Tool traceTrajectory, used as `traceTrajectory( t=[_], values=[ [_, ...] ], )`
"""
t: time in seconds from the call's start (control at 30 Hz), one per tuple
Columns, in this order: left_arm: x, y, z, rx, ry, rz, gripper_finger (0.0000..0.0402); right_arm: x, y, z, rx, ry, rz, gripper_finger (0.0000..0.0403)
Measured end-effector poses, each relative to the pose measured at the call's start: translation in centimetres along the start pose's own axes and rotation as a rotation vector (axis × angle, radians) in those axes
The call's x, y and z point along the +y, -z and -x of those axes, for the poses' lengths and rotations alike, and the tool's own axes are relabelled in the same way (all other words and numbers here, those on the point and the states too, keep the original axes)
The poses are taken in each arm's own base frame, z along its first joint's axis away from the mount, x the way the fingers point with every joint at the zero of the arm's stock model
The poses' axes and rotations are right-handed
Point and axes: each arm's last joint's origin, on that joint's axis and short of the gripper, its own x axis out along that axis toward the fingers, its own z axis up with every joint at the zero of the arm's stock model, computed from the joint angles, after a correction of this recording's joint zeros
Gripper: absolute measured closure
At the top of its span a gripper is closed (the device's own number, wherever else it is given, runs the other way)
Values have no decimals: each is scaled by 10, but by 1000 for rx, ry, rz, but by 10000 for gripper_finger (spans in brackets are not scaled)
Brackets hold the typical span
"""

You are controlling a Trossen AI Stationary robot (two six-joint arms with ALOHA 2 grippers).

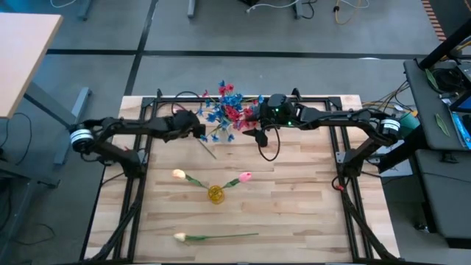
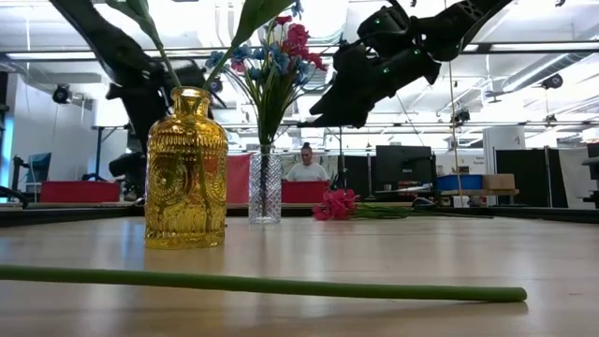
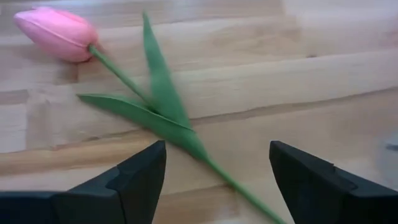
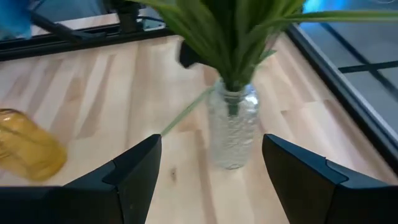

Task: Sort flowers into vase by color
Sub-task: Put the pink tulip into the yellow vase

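Note:
A clear glass vase (image 2: pixel 265 192) at the table's far middle holds a bunch of blue and red flowers (image 1: pixel 224 110). A yellow glass vase (image 1: pixel 215 193) nearer the middle holds a cream tulip (image 1: pixel 179 174) and a pink tulip (image 1: pixel 245 177), which lean out to either side. Another cream tulip (image 1: pixel 180 237) lies flat near the front edge. My left gripper (image 1: pixel 200 132) hangs open left of the bunch; the pink tulip (image 3: pixel 59 34) lies ahead of it, untouched. My right gripper (image 1: pixel 259 138) hangs open right of the bunch, facing the clear vase (image 4: pixel 233 130).
The loose pink tulip's green stem (image 1: pixel 208 149) lies on the wood near the clear vase. A red flower cluster (image 2: pixel 335 204) lies on the table beside that vase. The lying cream tulip's long stem (image 2: pixel 262 283) runs along the front. Black frame rails (image 1: pixel 140 147) flank the table.

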Motion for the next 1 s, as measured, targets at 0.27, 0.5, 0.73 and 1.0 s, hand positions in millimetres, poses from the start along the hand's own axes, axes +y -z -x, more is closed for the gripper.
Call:
traceTrajectory(
  t=[0.27, 0.5, 0.73, 1.0],
  values=[
    [2, 9, -36, 73, -131, 15, 134, 2, 2, 0, 19, -60, -1, 130],
    [-3, 7, -46, 74, -180, 19, 195, 2, 2, 0, 18, -60, -1, 129],
    [-5, 3, -46, 53, -201, -4, 327, 2, 3, 0, 26, -61, -13, 129],
    [-4, -2, -44, 48, -210, -31, 396, 2, 6, 0, 61, -64, -29, 129]
  ],
)
